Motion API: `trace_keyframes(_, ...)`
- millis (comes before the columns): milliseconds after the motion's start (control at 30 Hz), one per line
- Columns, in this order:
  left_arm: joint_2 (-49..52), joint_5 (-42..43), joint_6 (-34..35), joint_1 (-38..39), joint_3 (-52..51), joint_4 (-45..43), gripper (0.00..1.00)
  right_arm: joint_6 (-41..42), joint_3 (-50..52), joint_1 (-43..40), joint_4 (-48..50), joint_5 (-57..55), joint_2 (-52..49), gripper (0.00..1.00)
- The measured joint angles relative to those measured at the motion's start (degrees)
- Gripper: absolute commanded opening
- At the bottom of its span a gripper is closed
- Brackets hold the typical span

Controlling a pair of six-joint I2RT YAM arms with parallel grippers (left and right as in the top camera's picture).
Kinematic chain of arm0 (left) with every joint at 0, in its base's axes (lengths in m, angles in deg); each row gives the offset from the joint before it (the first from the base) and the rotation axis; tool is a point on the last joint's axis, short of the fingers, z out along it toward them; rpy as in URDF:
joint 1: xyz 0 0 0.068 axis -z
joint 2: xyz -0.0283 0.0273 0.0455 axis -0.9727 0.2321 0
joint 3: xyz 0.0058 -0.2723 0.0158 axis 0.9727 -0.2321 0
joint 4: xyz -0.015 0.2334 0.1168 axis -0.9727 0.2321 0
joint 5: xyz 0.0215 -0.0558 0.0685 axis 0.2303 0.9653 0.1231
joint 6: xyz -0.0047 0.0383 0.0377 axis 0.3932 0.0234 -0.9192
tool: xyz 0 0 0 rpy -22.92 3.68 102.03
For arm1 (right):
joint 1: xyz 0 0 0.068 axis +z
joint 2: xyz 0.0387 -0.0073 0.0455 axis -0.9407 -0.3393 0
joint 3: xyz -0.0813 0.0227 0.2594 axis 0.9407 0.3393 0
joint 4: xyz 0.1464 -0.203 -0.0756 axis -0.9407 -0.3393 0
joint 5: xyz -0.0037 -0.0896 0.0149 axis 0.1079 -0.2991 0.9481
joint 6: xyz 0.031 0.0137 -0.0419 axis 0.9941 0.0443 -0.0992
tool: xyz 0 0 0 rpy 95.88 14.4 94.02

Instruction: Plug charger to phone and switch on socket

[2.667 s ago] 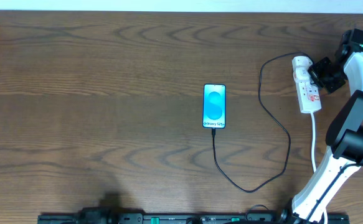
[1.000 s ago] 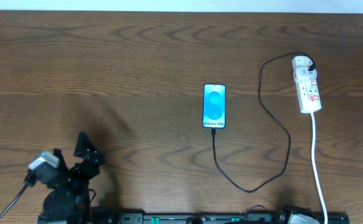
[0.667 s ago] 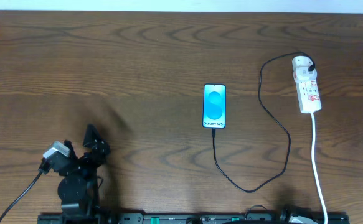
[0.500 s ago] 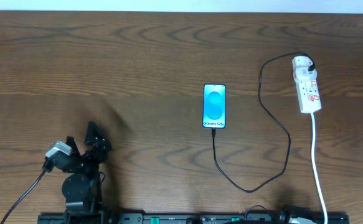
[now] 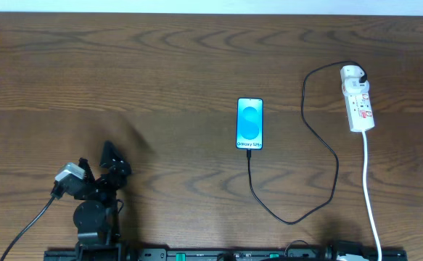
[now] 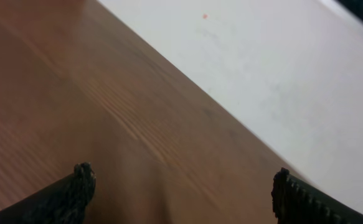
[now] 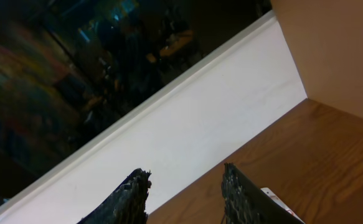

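Left tool [image 6: 181, 180] and right tool [image 7: 184, 180] gape empty; phone [image 5: 249, 123] lies long axis near-to-far, top pointing away

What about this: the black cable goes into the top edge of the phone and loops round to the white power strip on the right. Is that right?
Not quite. The overhead view shows the black cable entering the bottom edge of the phone, just below the "Galaxy S25+" text, not the top. The rest holds: it loops round to the white power strip on the right.
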Motion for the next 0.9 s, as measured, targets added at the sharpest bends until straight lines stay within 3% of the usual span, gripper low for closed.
trace_keyframes(133,0.0,4.1,-9.0,0.0,-0.1,0.1,0.93,0.0,0.0,0.0,0.0,-0.4,0.0,0.38)
trace_keyframes(267,0.0,5.3,-11.8,0.0,-0.1,0.4,0.92,0.0,0.0,0.0,-0.2,-0.6,0.0,0.37)
trace_keyframes(600,-1.4,5.3,-12.4,0.1,-0.1,0.3,0.93,0.0,0.0,0.3,-0.9,-0.5,0.0,0.36)
trace_keyframes(900,-2.1,5.3,-12.4,0.1,-0.1,0.3,0.93,0.0,0.0,6.3,-0.3,0.0,0.3,0.43)
